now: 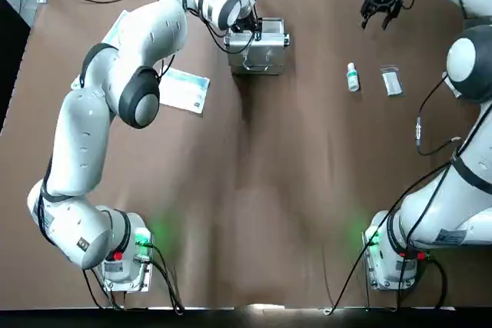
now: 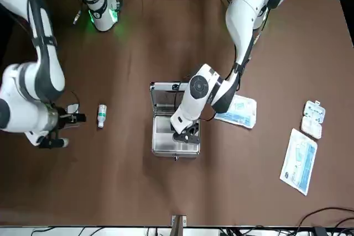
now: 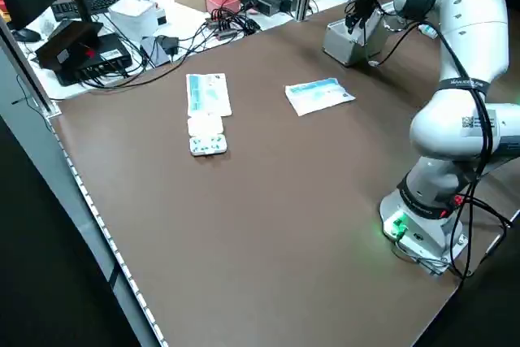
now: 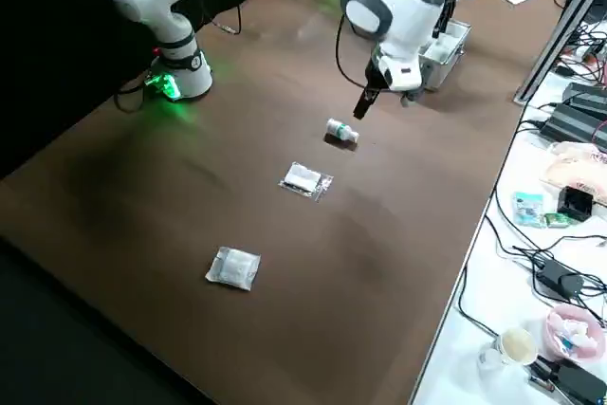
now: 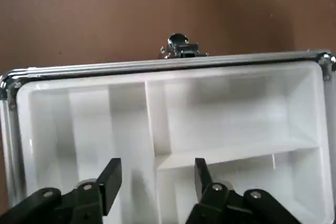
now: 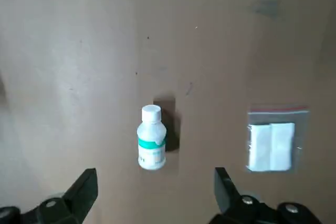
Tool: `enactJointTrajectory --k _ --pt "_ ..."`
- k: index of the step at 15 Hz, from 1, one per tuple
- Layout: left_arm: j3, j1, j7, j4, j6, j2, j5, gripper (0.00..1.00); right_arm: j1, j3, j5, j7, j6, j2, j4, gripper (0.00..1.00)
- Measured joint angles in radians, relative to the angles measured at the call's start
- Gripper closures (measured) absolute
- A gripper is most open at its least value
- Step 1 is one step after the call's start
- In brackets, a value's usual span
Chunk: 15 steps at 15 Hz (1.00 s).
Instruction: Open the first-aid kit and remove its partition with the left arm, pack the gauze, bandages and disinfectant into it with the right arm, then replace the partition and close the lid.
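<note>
Landmark: we place everything against the metal case (image 1: 260,50), which sits on the brown table (image 1: 254,205) toward its far side with its lid swung open.
Printed packet (image 1: 184,90): we see it flat on the table, nearer the arm bases than the case and on the left arm's side.
Left gripper (image 2: 186,132): we find it right over the open case, fingers parted and holding nothing, hanging just above the insert.
Partition (image 5: 168,135): we see the pale divided tray seated inside the case.
Bottle (image 1: 353,77): the small white bottle with a green label lies on its side, well to the right-arm side of the case.
Clear bag (image 1: 391,81): it lies flat just beyond the bottle, farther from the case.
Right gripper (image 1: 382,4): we see it in the air past the bottle and bag, fingers spread wide and empty.
</note>
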Motion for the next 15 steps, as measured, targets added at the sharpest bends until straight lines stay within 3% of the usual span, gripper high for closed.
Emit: enactJointTrajectory --k 6,10,12,14,15 --pt "-0.002 -0.002 0.056 0.009 -0.052 0.001 0.0 0.36 0.023 -0.001 0.01 0.002 0.063 0.163 -0.014 0.02" --pt "-0.003 -0.005 0.071 0.008 -0.058 0.001 0.0 0.38 0.033 -0.001 0.012 0.002 0.06 0.224 -0.016 0.02" --pt "-0.002 -0.004 0.079 0.008 -0.059 0.002 0.0 0.53 0.033 -0.003 0.013 0.002 0.054 0.235 -0.03 0.02" --pt "-0.002 -0.004 0.08 0.008 -0.059 0.002 0.0 0.58 0.036 -0.003 0.013 0.007 0.054 0.237 -0.038 0.02" --pt "-0.001 -0.004 0.08 0.008 -0.059 0.002 0.0 0.68 0.037 -0.003 0.014 0.012 0.053 0.237 -0.04 0.02"
